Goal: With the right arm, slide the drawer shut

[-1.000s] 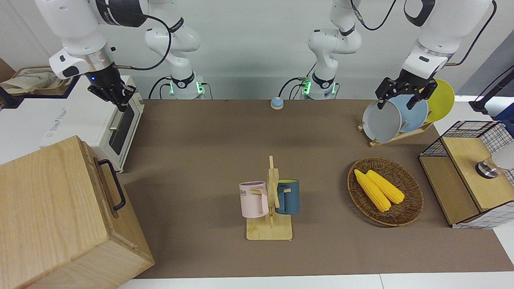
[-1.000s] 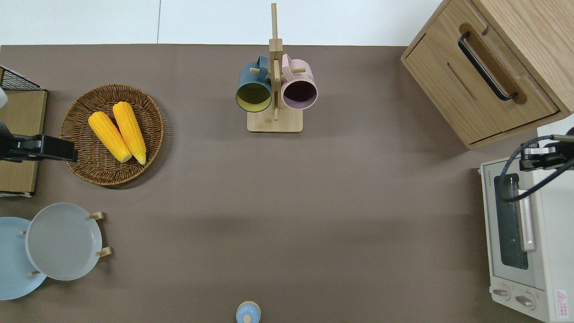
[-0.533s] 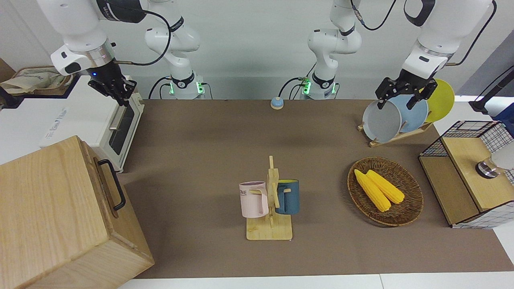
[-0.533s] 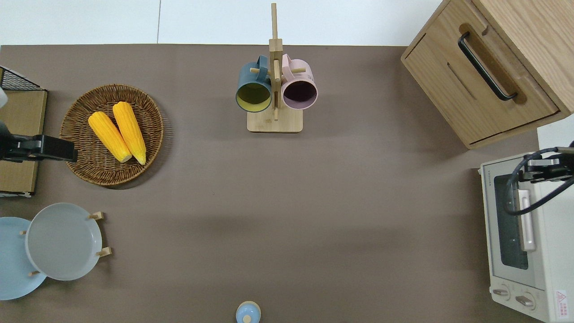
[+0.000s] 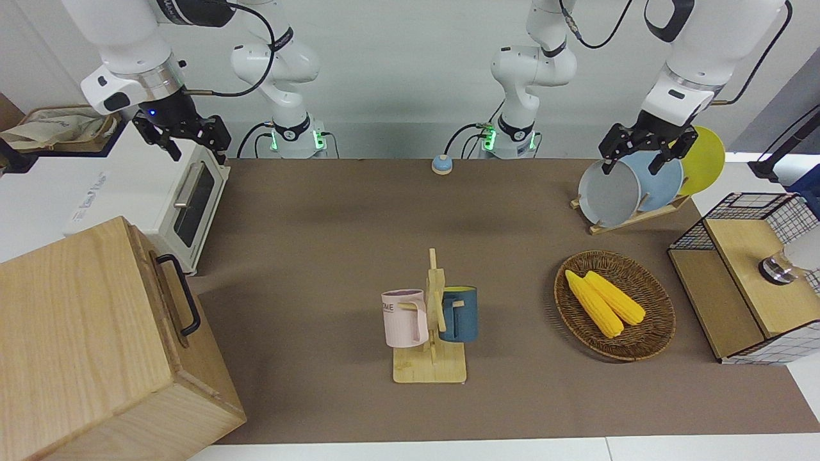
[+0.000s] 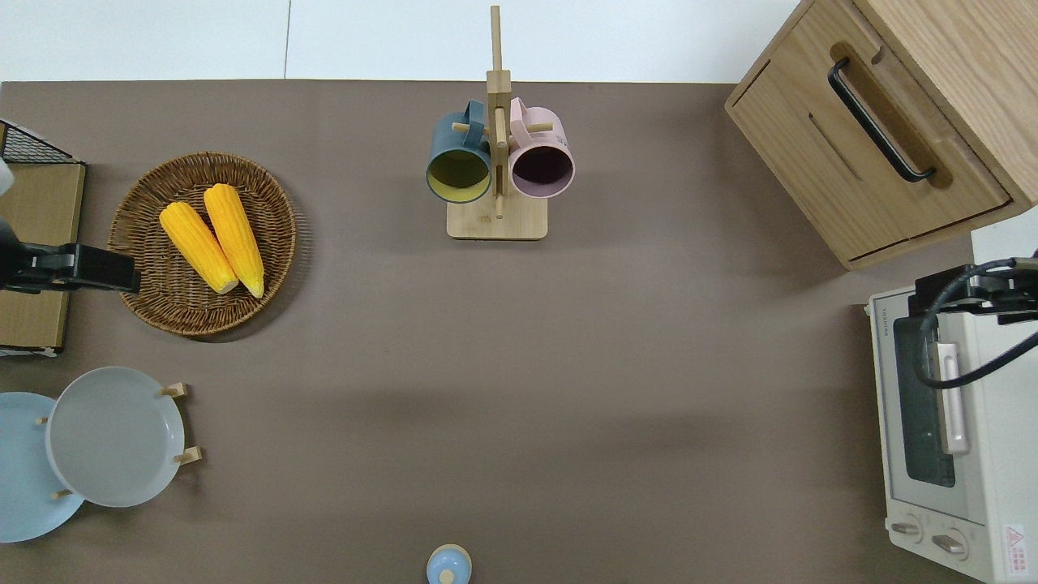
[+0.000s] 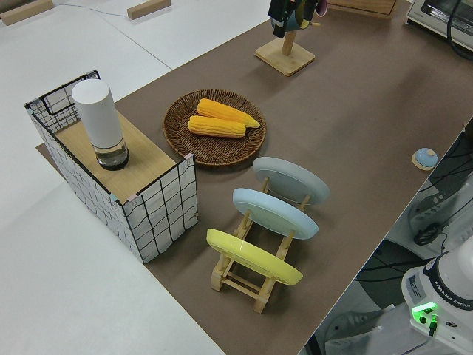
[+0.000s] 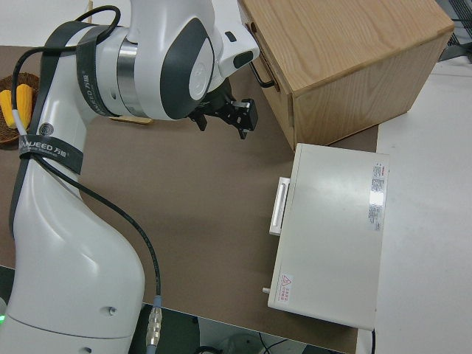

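The drawer (image 6: 843, 174) has a black bar handle (image 6: 880, 122) and belongs to the pale-wood cabinet (image 5: 77, 333) at the right arm's end of the table. Its front looks level with the cabinet's face. My right gripper (image 5: 195, 152) hangs open and empty in the air. In the overhead view, the right gripper (image 6: 973, 288) is over the end of the white toaster oven (image 6: 957, 422) nearest the cabinet, apart from the handle. In the right side view, the right gripper (image 8: 225, 118) shows below the handle (image 8: 262, 74). The left arm is parked, and the left gripper (image 5: 634, 165) is open.
A mug rack (image 5: 430, 365) with a pink and a blue mug stands mid-table. Toward the left arm's end are a wicker basket (image 5: 647, 339) with two corn cobs, a plate rack (image 5: 631, 221) and a wire-grid box (image 5: 746, 288). A small blue knob (image 5: 441, 164) lies near the robots.
The right gripper has opened over the toaster oven, and its fingers now spread sideways. The drawer and the left arm have not moved.
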`<state>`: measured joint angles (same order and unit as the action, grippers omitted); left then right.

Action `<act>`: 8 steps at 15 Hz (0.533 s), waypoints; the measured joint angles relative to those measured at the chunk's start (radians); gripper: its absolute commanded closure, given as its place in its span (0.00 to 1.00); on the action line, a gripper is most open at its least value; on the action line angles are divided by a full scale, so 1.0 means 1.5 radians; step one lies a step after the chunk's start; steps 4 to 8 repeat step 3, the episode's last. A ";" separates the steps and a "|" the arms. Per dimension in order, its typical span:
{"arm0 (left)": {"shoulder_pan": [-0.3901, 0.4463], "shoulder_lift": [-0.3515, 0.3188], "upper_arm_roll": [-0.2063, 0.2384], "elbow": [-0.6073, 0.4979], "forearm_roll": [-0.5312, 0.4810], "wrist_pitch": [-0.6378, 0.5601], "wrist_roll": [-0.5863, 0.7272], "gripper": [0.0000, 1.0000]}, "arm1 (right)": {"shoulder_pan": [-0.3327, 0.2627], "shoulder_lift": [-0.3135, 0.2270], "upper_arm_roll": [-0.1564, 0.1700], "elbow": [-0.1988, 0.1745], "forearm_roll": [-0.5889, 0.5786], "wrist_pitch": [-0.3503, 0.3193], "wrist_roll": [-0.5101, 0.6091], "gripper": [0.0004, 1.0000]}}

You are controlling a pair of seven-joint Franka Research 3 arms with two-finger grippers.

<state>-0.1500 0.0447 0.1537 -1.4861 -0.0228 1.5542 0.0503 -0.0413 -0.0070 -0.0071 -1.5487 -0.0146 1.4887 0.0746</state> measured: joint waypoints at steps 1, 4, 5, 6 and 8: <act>0.000 0.000 0.000 0.000 0.000 0.000 0.000 0.00 | 0.001 0.003 0.001 0.004 0.000 0.000 0.000 0.01; 0.000 0.000 0.000 0.000 0.000 0.000 0.000 0.00 | 0.001 0.008 0.001 0.007 0.000 0.000 0.000 0.01; 0.000 0.000 0.000 0.000 0.000 0.000 0.000 0.00 | 0.001 0.008 0.001 0.007 0.000 0.000 0.000 0.01; 0.000 0.000 0.000 0.000 0.000 0.000 0.000 0.00 | 0.001 0.008 0.001 0.007 0.000 0.000 0.000 0.01; 0.000 0.000 0.000 0.000 0.000 0.000 0.000 0.00 | 0.001 0.008 0.001 0.007 0.000 0.000 0.000 0.01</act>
